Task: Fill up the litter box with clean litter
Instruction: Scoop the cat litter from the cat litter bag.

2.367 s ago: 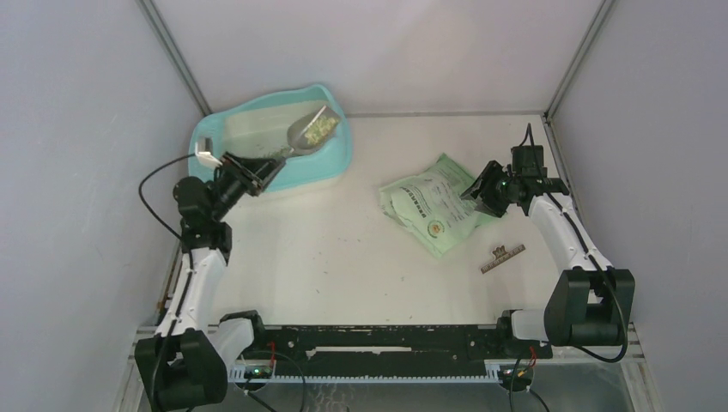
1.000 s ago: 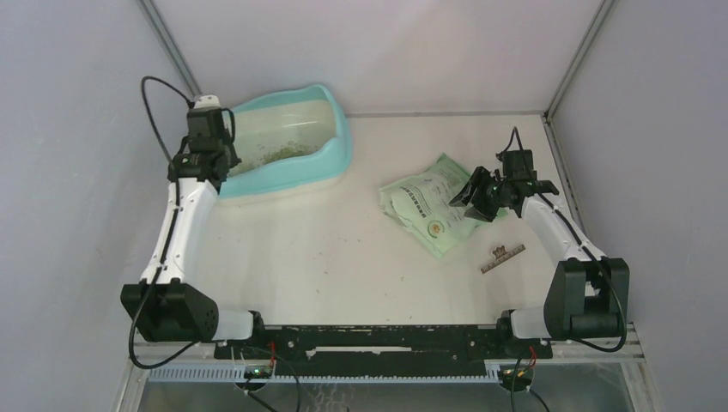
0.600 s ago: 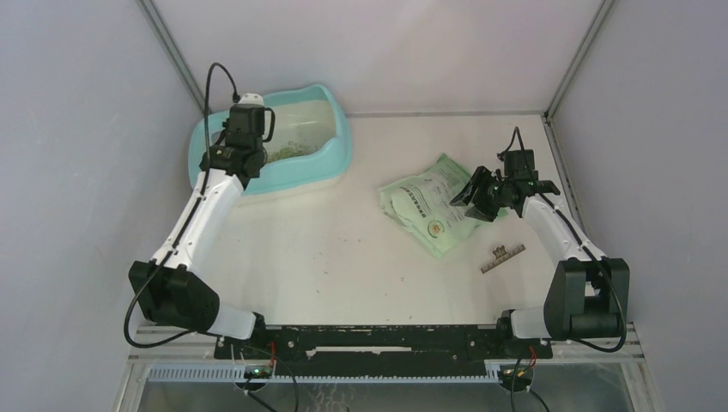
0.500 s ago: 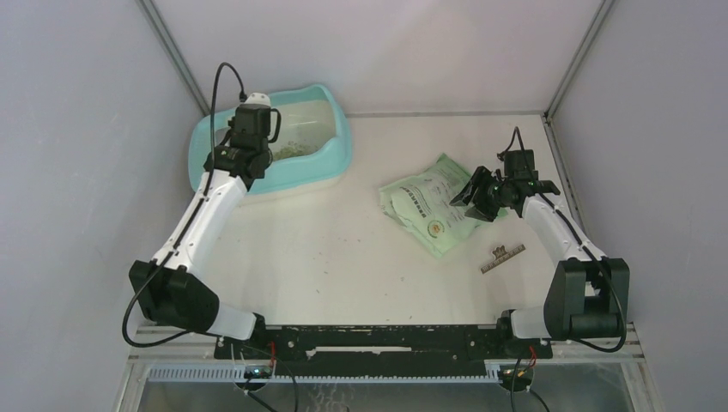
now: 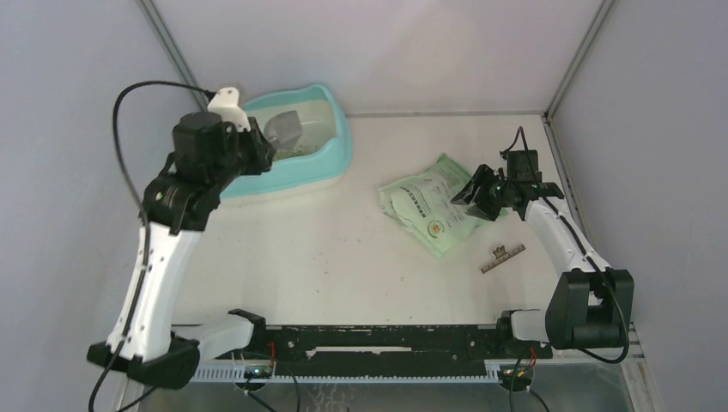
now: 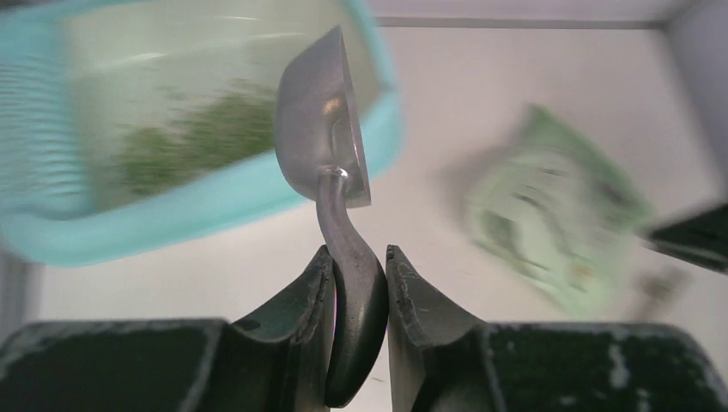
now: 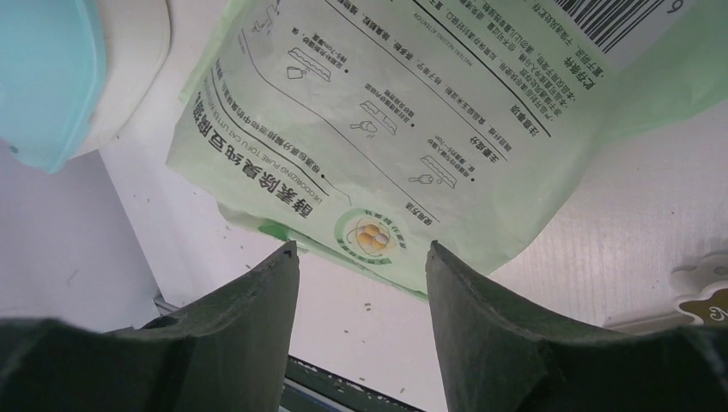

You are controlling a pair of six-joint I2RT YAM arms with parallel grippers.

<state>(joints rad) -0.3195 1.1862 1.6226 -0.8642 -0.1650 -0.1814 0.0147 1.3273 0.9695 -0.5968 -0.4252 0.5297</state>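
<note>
the left gripper point(image 6: 356, 257) is clenched on the handle of the metal scoop point(image 6: 322, 129), whose bowl stands on edge and looks empty, held up over the litter box point(image 5: 341, 148) at the far left corner of the table point(image 5: 343, 245). only a thin patch of litter point(image 5: 294, 153) lies inside, so i judge the step in hand to be fetching another load. the right gripper point(image 7: 359, 257) hangs with its jaws apart and nothing in them, over the flat green litter bag point(image 7: 412, 129) toward the right edge. to do this well: turn the bowl level before digging, have the right gripper pin or lift the bag's mouth, carry steadily, and tip only once well inside the rim.
</note>
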